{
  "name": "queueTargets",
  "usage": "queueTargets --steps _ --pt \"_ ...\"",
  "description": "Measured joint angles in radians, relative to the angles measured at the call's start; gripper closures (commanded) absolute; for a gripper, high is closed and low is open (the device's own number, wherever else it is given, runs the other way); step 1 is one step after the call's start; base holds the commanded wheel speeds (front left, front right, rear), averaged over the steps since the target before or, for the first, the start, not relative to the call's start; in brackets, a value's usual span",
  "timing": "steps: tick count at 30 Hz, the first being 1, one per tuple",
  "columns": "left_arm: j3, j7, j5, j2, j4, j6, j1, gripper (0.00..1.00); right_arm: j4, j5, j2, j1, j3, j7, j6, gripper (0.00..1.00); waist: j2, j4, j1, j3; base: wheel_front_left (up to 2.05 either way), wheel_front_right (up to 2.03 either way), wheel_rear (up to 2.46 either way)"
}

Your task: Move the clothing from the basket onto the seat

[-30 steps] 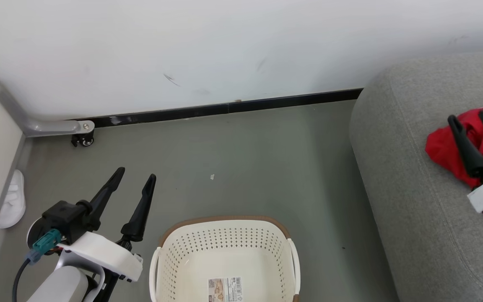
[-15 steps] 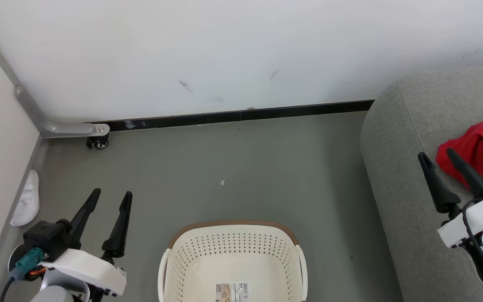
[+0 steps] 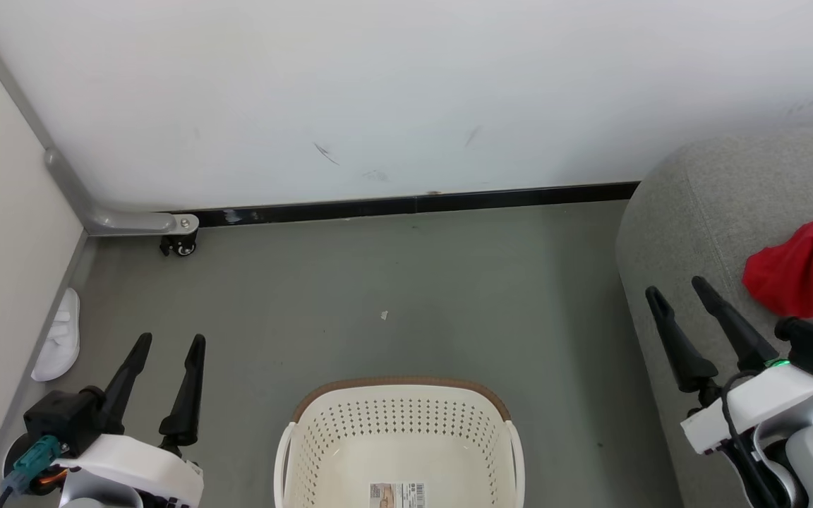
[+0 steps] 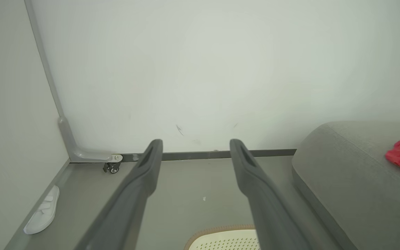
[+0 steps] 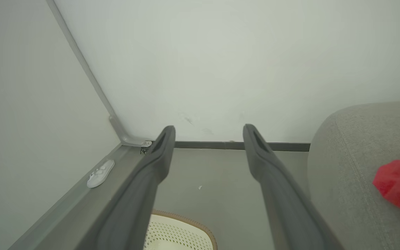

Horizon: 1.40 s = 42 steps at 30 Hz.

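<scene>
Because the crumpled red sports clothing with white stripes (image 3: 802, 275) ran off past the right edge of what I could see, I could not tell whether the heap was one garment or two, and no lettering could be made out. It lay on the large grey fabric-upholstered seat (image 3: 689, 233), just to the right of the right claw (image 3: 675, 286) and a little beyond its fingertips, apart from them.

The cream-white perforated plastic basket with a brown rim (image 3: 399, 382) was cut off at its near end. The part of its floor that I could see carried a small printed label (image 3: 397, 494) too fine to read. The basket stood between the two claws, nearer the left one.

The left claw (image 3: 171, 340) hung low over the grey floor (image 3: 406, 282), its two long dark fingers spread apart with nothing between them, pointing toward the white wall (image 3: 406, 85). Its pale wrist housing was cut off below. A white slipper (image 3: 59, 339) lay off to its left against the side panel.

The right claw hung over the seat's left side, fingers leaning slightly leftward and likewise spread wide, gripping nothing. Cables and the pale forearm behind it ran out of sight at the lower right.
</scene>
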Motion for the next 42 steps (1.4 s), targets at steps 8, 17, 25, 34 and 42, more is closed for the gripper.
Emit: queueTargets --steps 8,17,25,34,42 --pt "0.040 0.000 0.017 -0.026 -0.006 0.010 0.021 0.00 -0.044 -0.059 0.037 0.053 0.000 0.000 0.000 0.00 0.0000 0.009 0.0000 -0.004 0.00 0.00 0.00" --pt "0.098 0.000 0.026 -0.043 -0.007 0.014 0.056 0.00 -0.072 -0.094 0.069 0.084 -0.008 0.000 0.000 0.00 0.0000 0.001 0.0000 -0.009 0.00 0.00 0.00" --pt "0.121 0.000 0.061 -0.058 -0.020 0.020 0.059 0.00 -0.090 -0.119 0.082 0.098 -0.011 0.000 0.000 0.00 0.0000 -0.002 0.0000 -0.010 0.00 0.00 0.00" --pt "0.136 0.000 0.062 -0.070 -0.008 0.016 0.080 0.00 -0.100 -0.127 0.093 0.098 -0.011 0.000 0.000 0.00 0.0000 -0.001 0.0000 -0.007 0.00 0.00 0.00" --pt "0.142 0.000 0.080 -0.082 -0.006 0.007 0.080 0.00 -0.103 -0.135 0.098 0.099 -0.010 0.000 0.000 0.00 0.0000 0.000 0.0000 -0.007 0.00 0.00 0.00"
